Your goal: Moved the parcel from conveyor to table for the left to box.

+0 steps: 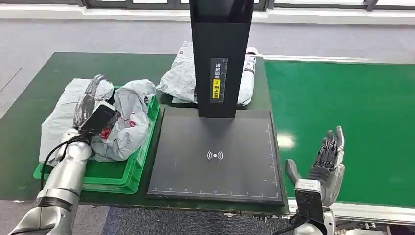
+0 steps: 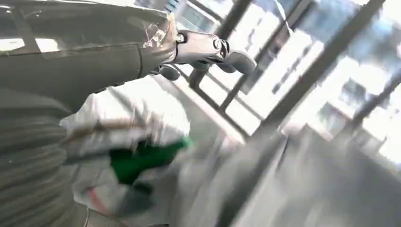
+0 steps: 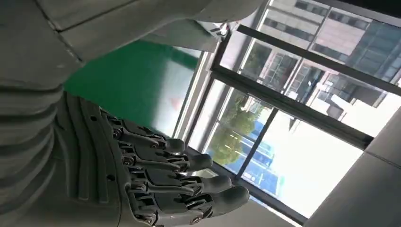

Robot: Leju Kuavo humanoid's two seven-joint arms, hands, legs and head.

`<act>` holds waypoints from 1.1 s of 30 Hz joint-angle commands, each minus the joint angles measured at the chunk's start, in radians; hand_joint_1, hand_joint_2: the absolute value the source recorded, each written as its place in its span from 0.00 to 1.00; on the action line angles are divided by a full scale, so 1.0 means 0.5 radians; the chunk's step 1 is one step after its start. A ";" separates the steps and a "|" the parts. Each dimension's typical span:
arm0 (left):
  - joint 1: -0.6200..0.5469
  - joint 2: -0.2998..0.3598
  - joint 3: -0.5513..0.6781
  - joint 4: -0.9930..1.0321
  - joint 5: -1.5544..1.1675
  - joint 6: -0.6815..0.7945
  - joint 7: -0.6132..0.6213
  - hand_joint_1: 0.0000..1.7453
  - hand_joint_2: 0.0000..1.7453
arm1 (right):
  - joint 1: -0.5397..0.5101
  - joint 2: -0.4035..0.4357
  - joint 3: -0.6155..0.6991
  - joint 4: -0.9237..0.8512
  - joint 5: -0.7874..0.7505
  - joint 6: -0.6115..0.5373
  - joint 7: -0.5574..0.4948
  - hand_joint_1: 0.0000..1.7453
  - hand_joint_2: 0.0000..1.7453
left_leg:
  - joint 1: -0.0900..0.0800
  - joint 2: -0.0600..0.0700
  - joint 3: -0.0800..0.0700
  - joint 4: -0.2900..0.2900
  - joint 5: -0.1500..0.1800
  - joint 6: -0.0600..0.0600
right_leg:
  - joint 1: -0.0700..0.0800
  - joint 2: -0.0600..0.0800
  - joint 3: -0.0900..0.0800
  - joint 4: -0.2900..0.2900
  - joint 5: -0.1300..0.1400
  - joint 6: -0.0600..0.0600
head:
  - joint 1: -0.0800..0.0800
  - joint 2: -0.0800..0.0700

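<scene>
- The left hand [image 1: 93,98] reaches over the green crate [image 1: 142,152] on the counter [image 1: 34,98], fingers open and tilted upward above the crumpled grey parcel [image 1: 127,122] that lies in the crate; it does not grip the parcel.
- The left wrist view is blurred: it gives the hand's fingers [image 2: 213,47] stretched out above grey parcel wrap [image 2: 137,109] and a patch of green crate [image 2: 142,158], with no clear grip shown.
- The right hand [image 1: 325,164] is raised upright over the green conveyor [image 1: 342,107], fingers straight and apart, holding nothing.
- The right wrist view confirms this: dark fingers [image 3: 179,165] extended side by side, with the belt's green and windows behind.
- A black scanner stand [image 1: 215,156] sits between crate and conveyor.
- A second grey parcel [image 1: 181,78] lies on the counter behind the stand's post.
</scene>
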 commanded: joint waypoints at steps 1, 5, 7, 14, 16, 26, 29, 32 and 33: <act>-0.035 -0.097 0.110 -0.168 0.266 0.299 0.018 0.00 1.00 | -0.044 0.009 -0.071 0.069 -0.015 -0.044 0.010 0.00 1.00 | 0.001 0.000 0.001 0.000 0.000 0.004 | 0.002 -0.003 0.003 -0.002 0.000 -0.004 | 0.000 -0.001; -0.019 -0.108 0.095 -0.242 0.350 0.320 -0.045 0.00 1.00 | -0.078 -0.011 -0.053 0.115 -0.032 -0.050 0.009 0.00 1.00 | 0.001 0.000 0.004 -0.003 0.000 0.007 | 0.003 -0.004 0.006 -0.004 0.000 -0.006 | 0.000 0.000; 0.006 -0.135 0.092 -0.334 0.417 0.348 -0.089 0.00 1.00 | -0.129 -0.029 -0.033 0.166 -0.048 -0.050 0.003 0.00 1.00 | 0.000 0.000 0.001 -0.001 0.000 0.004 | 0.002 -0.003 0.003 -0.002 0.000 -0.004 | 0.000 -0.001; 0.048 -0.202 0.019 -0.486 0.709 0.182 -0.125 0.00 1.00 | -0.233 -0.071 0.042 0.278 -0.077 -0.082 -0.021 0.00 1.00 | 0.001 0.000 0.000 -0.001 0.000 0.004 | 0.002 -0.003 0.003 -0.003 0.001 -0.003 | 0.000 0.000; 0.048 -0.202 0.019 -0.486 0.709 0.182 -0.125 0.00 1.00 | -0.233 -0.071 0.042 0.278 -0.077 -0.082 -0.021 0.00 1.00 | 0.001 0.001 0.001 -0.002 0.000 0.004 | 0.002 -0.003 0.004 -0.003 0.001 -0.004 | 0.000 0.000; -0.072 -0.217 -0.027 -0.405 0.710 0.481 -0.027 0.00 1.00 | -0.323 -0.121 0.185 0.358 -0.070 -0.121 -0.028 0.00 1.00 | 0.001 0.000 0.000 0.000 0.001 0.005 | 0.003 -0.004 0.003 -0.002 0.001 -0.005 | 0.000 0.000; -0.108 -0.201 -0.021 -0.335 0.673 0.552 0.024 0.00 1.00 | -0.321 -0.133 0.203 0.364 -0.063 -0.145 -0.024 0.00 1.00 | 0.001 0.000 0.003 -0.003 0.001 0.006 | 0.003 -0.005 0.005 -0.004 0.001 -0.007 | 0.000 0.000; -0.183 -0.144 -0.017 -0.226 0.557 0.658 0.106 0.00 1.00 | -0.321 -0.159 0.235 0.382 -0.063 -0.161 -0.021 0.00 1.00 | 0.002 -0.001 0.003 -0.002 0.001 0.005 | 0.004 -0.006 0.006 -0.004 0.001 -0.006 | 0.000 0.000; -0.208 -0.100 -0.037 -0.179 0.492 0.602 0.162 0.00 1.00 | -0.310 -0.171 0.245 0.380 -0.065 -0.170 -0.013 0.00 1.00 | 0.000 -0.001 0.004 -0.004 0.002 0.006 | 0.003 -0.007 0.007 -0.004 0.001 -0.007 | 0.000 0.000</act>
